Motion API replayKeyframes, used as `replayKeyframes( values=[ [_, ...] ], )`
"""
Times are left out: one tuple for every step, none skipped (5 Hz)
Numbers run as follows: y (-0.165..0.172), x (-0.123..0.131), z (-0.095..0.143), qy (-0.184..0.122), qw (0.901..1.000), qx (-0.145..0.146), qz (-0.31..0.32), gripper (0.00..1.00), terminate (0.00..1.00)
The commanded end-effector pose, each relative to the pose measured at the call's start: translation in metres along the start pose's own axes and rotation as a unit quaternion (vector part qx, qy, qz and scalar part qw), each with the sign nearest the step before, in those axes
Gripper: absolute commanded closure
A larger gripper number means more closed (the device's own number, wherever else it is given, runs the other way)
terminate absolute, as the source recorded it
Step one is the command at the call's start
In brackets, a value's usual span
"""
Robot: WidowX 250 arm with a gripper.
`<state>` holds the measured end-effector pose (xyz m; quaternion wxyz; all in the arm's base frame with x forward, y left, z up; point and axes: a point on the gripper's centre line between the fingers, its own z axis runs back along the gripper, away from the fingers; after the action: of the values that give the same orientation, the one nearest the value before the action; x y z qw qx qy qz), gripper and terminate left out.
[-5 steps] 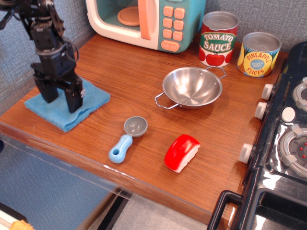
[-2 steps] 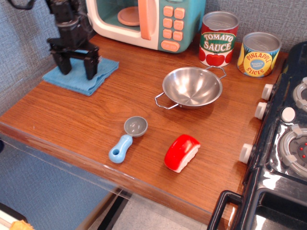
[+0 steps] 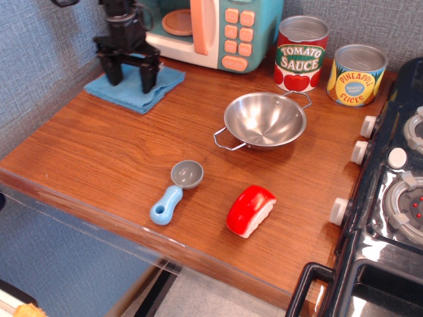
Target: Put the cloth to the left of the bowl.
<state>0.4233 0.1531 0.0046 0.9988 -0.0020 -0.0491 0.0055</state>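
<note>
The light blue cloth (image 3: pixel 137 97) lies flat at the back left of the wooden counter (image 3: pixel 99 158), just in front of the toy microwave. My black gripper (image 3: pixel 131 84) stands upright on it, jaws spread wide, with both fingertips (image 3: pixel 148 86) touching the cloth. The shiny steel bowl (image 3: pixel 264 120) with two wire loop handles sits upright and empty in the middle of the counter. It is to the right of the cloth, a bowl's width away.
A teal toy microwave (image 3: pixel 211 30) stands at the back. A tomato sauce can (image 3: pixel 301 54) and a pineapple can (image 3: pixel 357 74) stand behind the bowl. A blue-handled grey scoop (image 3: pixel 177 191) and a red-and-white toy (image 3: pixel 250 210) lie near the front edge. A black stove (image 3: pixel 390 198) borders the right.
My gripper has moved from the front left corner to the back and right, and the cloth has slid along under its fingertips. The bowl has not moved.
</note>
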Motion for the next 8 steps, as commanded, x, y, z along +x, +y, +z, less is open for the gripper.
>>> replayKeyframes(
  values=[
    [-0.043,-0.001,-0.018,0.022,0.9996,-0.001,-0.015,0.0,0.0],
    [-0.044,0.007,0.023,-0.017,0.9998,0.007,0.0,0.0,0.0],
    [-0.042,0.024,0.068,-0.06,0.9977,0.005,0.029,0.0,0.0],
    [-0.039,0.027,0.101,-0.079,0.9954,-0.011,0.053,0.0,0.0],
    [-0.038,0.01,0.116,-0.061,0.9962,-0.002,0.061,0.0,0.0],
    [-0.042,-0.014,0.13,-0.047,0.9971,0.015,0.057,0.0,0.0],
    [-0.044,-0.042,0.136,-0.029,0.9984,0.016,0.045,0.0,0.0],
    [-0.044,-0.067,0.134,-0.029,0.999,0.011,0.033,0.0,0.0]
  ],
)
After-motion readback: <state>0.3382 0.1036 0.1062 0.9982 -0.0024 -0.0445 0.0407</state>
